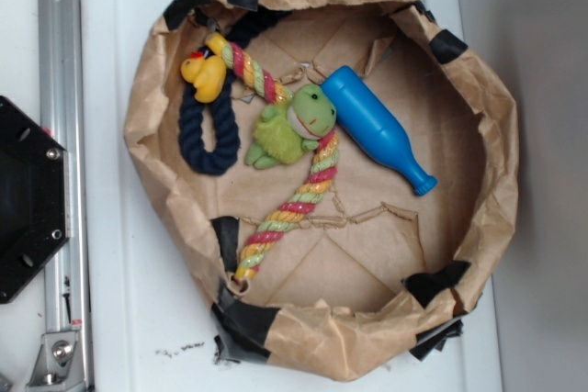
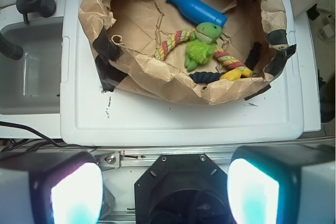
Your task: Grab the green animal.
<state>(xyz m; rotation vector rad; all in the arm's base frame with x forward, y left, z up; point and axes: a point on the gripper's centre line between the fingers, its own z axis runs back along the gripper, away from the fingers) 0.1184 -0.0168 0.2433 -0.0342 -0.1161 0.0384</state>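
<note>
we find the green animal (image 1: pixel 292 128) lying inside a crumpled brown paper basin (image 1: pixel 478 117) patched with black tape, which sits on a white lid (image 1: pixel 119 61). in the exterior view the toy rests near the basin's middle, its darker head touching the base of a blue bottle (image 1: pixel 375 128) and its body lying against a striped multicolour rope (image 1: pixel 299 199); a yellow duck (image 1: pixel 205 75) sits well apart to its left, on a dark blue rope loop (image 1: pixel 209 130). this view shows no pincer at all, only a black hexagonal base plate (image 1: pixel 23 199) and a metal rail (image 1: pixel 60 135) at the left edge. the wrist view supplies what is missing: the gripper (image 2: pixel 165 190) appears at the bottom of the frame, its two pale fingers (image 2: pixel 68 190) standing wide apart with nothing between them. that view also shows a grey tub (image 2: pixel 31 72) beside the lid, not seen from outside, while the basin wall hides much of the duck and the blue loop there. from the wrist view the green animal (image 2: pixel 202 45) lies far ahead of the spread fingers, beyond the basin's near wall, well apart from the gripper and not touched by it.
</note>
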